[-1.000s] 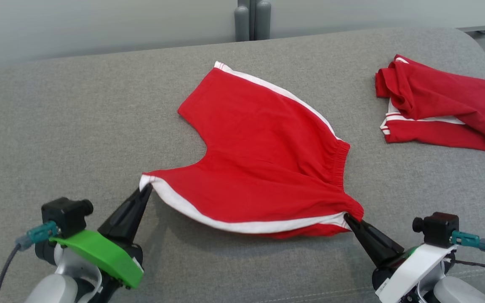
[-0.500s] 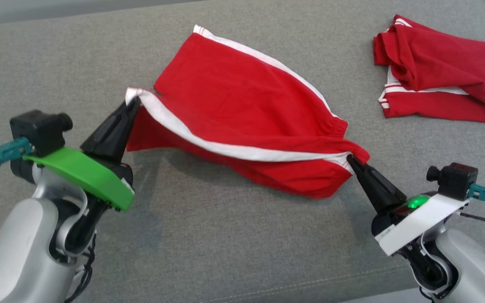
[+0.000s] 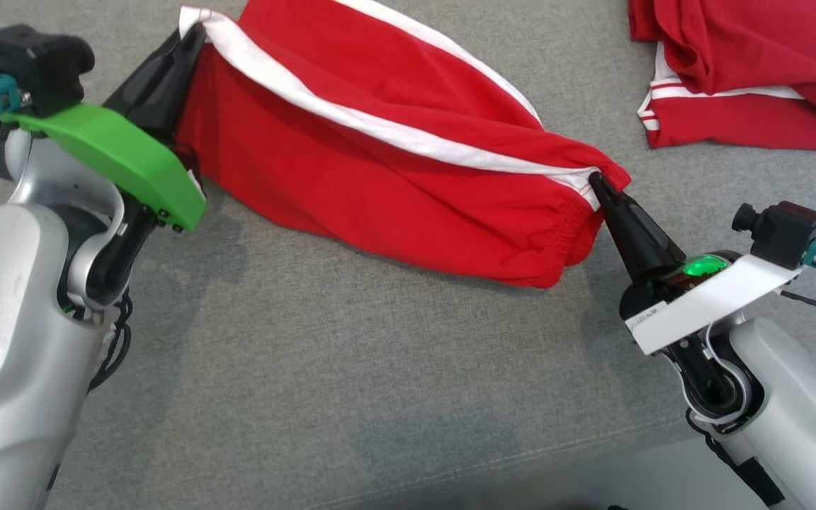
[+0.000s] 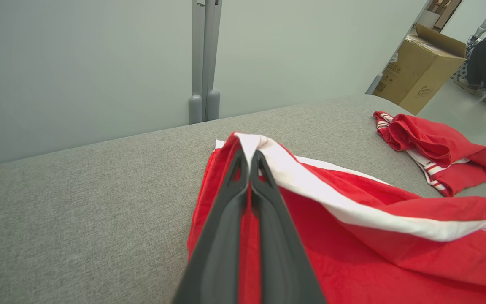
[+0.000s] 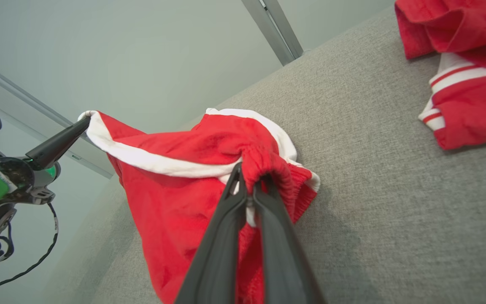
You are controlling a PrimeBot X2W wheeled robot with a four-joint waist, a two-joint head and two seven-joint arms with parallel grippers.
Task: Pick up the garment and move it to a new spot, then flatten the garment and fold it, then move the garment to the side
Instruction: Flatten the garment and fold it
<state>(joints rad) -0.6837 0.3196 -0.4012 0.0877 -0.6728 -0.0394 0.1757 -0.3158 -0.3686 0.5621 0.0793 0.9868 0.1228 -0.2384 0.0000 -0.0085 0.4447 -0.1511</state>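
The garment point(image 3: 380, 163) is a pair of red shorts with white side stripes, raised off the grey table between both grippers and sagging in the middle. My left gripper point(image 3: 192, 32) is shut on a white-trimmed leg hem corner at the upper left; the left wrist view has the fingers closed on that white edge point(image 4: 249, 147). My right gripper point(image 3: 596, 180) is shut on the elastic waistband corner, bunched over the fingertips point(image 5: 251, 177) in the right wrist view. The garment's point(image 4: 352, 236) far leg still trails on the table.
A second red garment point(image 3: 741, 71) with white stripes lies crumpled at the table's far right, also seen as a red heap point(image 4: 437, 152) in the left wrist view. A grey wall post point(image 4: 203, 63) stands behind the table point(image 3: 380, 368), and a cardboard box point(image 4: 420, 71) sits on the floor beyond.
Both grippers have moved the near edge of the shorts away from me, folding it over the rest. The head camera has tilted down, shifting the whole picture.
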